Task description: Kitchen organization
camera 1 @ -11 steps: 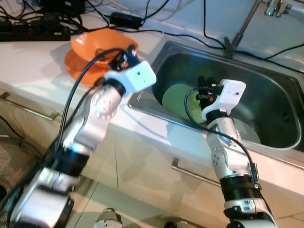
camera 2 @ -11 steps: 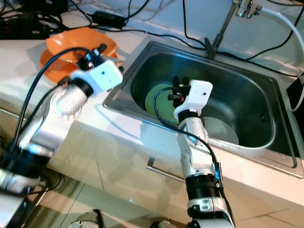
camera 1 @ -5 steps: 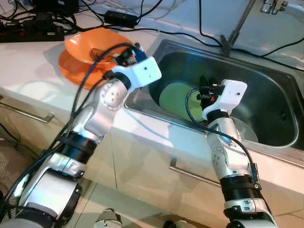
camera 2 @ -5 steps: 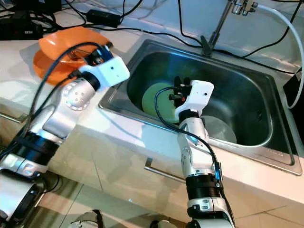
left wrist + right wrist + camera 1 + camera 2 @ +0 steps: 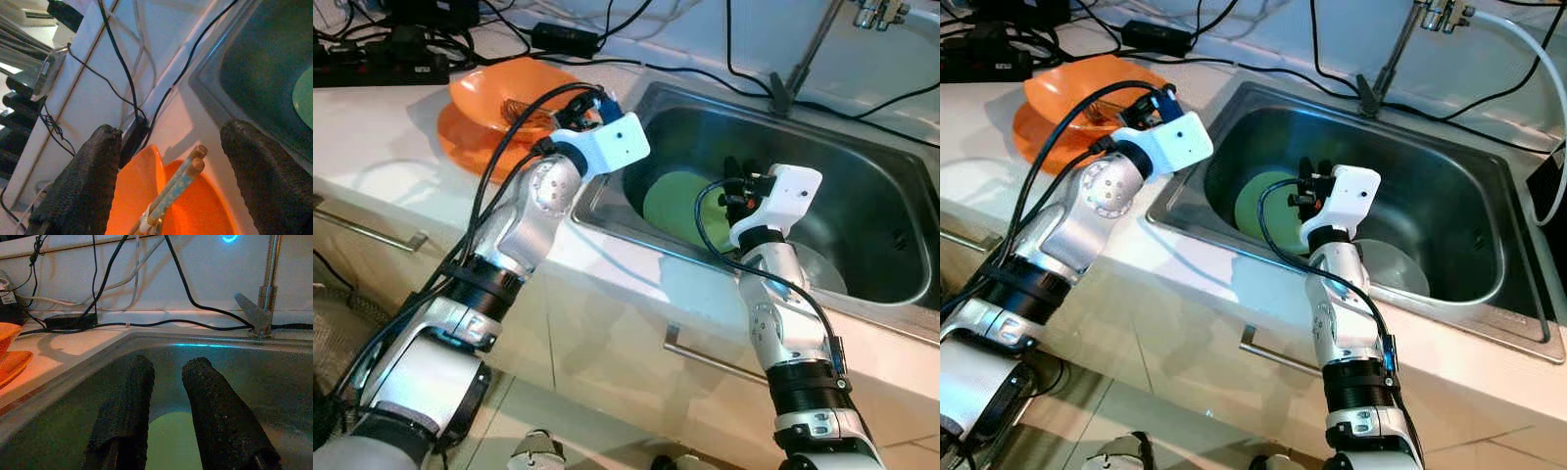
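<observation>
An orange bowl [image 5: 499, 90] rests on an orange plate [image 5: 460, 142] on the white counter, left of the sink [image 5: 862, 166]. Two thin sticks [image 5: 172, 188] lie in the bowl. My left gripper [image 5: 590, 100] hovers over the bowl's right rim, close to the sink's corner. It is open, its fingers [image 5: 85, 186] wide apart with nothing between them. A green plate [image 5: 677, 201] lies in the sink's left half. Above it hangs my right gripper [image 5: 736, 176], its fingers [image 5: 129, 401] a narrow gap apart and holding nothing.
A pale dish [image 5: 820, 272] lies in the sink behind my right arm. The tap [image 5: 803, 59] rises at the sink's back edge. Black cables and a power strip [image 5: 372, 61] run along the counter's back. Drawer handles [image 5: 372, 227] line the cabinet front below.
My left arm has shifted slightly to the right, its gripper staying over the bowl's rim. The right arm has held still.
</observation>
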`<state>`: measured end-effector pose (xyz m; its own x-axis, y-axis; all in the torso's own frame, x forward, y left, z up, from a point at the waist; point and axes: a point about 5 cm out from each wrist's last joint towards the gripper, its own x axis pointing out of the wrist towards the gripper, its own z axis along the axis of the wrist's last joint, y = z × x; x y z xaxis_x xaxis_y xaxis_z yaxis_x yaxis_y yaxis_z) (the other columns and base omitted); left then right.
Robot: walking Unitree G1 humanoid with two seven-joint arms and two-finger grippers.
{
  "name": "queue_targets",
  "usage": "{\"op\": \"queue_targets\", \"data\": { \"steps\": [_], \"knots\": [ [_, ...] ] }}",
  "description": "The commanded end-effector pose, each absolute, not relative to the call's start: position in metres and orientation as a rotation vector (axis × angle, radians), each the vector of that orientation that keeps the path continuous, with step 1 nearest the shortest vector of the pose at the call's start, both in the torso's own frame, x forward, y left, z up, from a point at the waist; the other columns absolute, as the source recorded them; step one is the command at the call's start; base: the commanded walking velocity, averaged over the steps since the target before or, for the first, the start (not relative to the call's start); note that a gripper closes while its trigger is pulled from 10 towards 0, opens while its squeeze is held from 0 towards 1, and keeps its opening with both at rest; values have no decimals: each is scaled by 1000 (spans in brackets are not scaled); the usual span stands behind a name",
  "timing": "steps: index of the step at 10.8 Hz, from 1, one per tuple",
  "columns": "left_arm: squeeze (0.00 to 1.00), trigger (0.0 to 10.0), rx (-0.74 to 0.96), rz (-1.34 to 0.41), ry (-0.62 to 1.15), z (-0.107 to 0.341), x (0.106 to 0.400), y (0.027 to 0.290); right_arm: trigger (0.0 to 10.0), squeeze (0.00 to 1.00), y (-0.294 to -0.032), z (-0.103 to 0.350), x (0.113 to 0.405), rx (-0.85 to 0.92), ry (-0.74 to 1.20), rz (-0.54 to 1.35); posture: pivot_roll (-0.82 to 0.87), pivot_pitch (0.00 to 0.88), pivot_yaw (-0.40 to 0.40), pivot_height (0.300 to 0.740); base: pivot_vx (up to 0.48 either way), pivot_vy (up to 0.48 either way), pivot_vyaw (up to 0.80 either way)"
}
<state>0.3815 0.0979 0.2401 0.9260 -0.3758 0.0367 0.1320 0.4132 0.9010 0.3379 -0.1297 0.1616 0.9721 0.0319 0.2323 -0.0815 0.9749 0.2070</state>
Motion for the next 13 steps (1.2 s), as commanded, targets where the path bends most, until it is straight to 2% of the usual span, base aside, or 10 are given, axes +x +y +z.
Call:
{"op": "queue_targets", "data": {
  "steps": [1,6,13],
  "knots": [
    [0,0,1114,-334,-272,244,382,91,10000,0,-134,160,337,227,-224,38,85,59,-105,740,0,0,0],
    [0,0,1114,-335,-279,244,383,87,10000,0,-135,161,340,223,-225,46,87,40,-115,740,0,0,0],
    [0,0,1126,-320,-279,245,387,91,10000,0,-136,159,340,225,-219,34,83,56,-108,740,0,0,0]
  ]
}}
